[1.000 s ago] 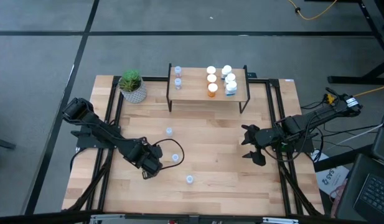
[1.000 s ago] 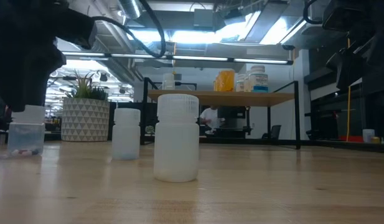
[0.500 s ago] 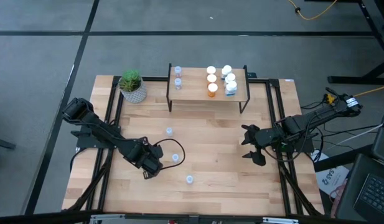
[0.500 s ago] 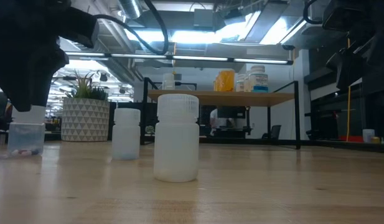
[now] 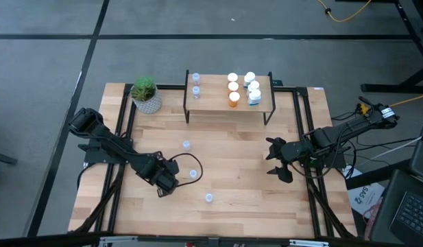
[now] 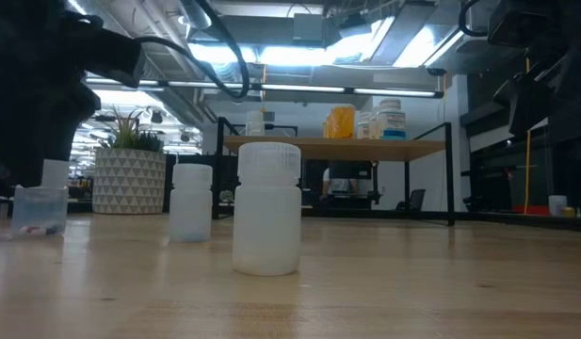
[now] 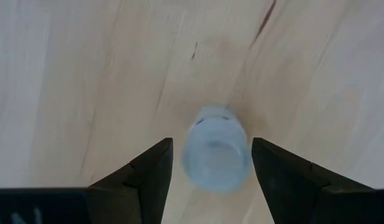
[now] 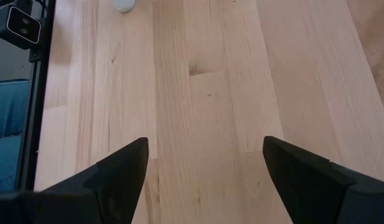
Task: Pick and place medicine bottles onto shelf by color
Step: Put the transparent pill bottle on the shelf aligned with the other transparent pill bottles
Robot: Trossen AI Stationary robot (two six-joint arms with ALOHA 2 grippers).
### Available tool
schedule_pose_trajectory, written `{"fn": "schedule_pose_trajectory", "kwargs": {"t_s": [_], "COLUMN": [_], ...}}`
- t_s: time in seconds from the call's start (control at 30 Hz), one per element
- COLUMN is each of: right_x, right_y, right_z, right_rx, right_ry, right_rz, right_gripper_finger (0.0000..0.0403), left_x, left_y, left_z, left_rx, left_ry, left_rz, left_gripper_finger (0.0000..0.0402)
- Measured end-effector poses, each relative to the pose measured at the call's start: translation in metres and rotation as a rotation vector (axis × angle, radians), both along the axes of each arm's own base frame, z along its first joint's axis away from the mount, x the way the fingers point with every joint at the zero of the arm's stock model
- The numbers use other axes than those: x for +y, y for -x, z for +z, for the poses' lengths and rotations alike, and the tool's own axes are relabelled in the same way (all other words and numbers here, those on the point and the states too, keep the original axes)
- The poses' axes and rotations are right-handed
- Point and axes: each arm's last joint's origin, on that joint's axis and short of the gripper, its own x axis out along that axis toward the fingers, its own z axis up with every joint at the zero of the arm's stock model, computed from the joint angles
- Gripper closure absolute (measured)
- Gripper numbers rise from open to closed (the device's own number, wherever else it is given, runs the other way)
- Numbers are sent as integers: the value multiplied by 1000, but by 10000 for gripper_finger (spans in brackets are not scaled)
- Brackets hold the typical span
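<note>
The left gripper (image 7: 210, 163) is held open around a small pale-blue translucent plastic bottle (image 7: 215, 155) standing on the light wooden tabletop (image 5: 245, 165), its fingers not visibly touching it. The right gripper (image 5: 274, 159) waits, jaws spread wide and empty (near the table's right side). The low light-wood shelf on black legs (image 5: 218, 99) carries sorted bottles.

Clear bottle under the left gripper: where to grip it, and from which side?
Grip the pale bottle across its round body, coming straight down from above. It stands upright on the table, and the open left gripper already has a finger on either side.
</note>
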Motion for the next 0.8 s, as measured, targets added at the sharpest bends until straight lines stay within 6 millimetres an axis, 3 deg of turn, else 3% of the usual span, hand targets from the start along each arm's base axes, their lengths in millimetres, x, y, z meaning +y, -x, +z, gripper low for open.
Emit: {"fn": "schedule_pose_trajectory", "kwargs": {"t_s": [0.4, 0.73, 0.8], "right_x": [0, 0, 0], "right_y": [0, 0, 0], "right_z": [0, 0, 0], "right_rx": [0, 0, 0], "right_ry": [0, 0, 0], "right_rz": [0, 0, 0], "right_gripper_finger": [85, 85, 85], "left_x": [-1, -2, -3], "left_y": [-1, -1, -2], "left_z": [0, 0, 2], "left_rx": [-10, -2, 13], "left_ry": [12, 38, 70], "left_rz": [3, 5, 3], "left_gripper_finger": [197, 283, 284]}}
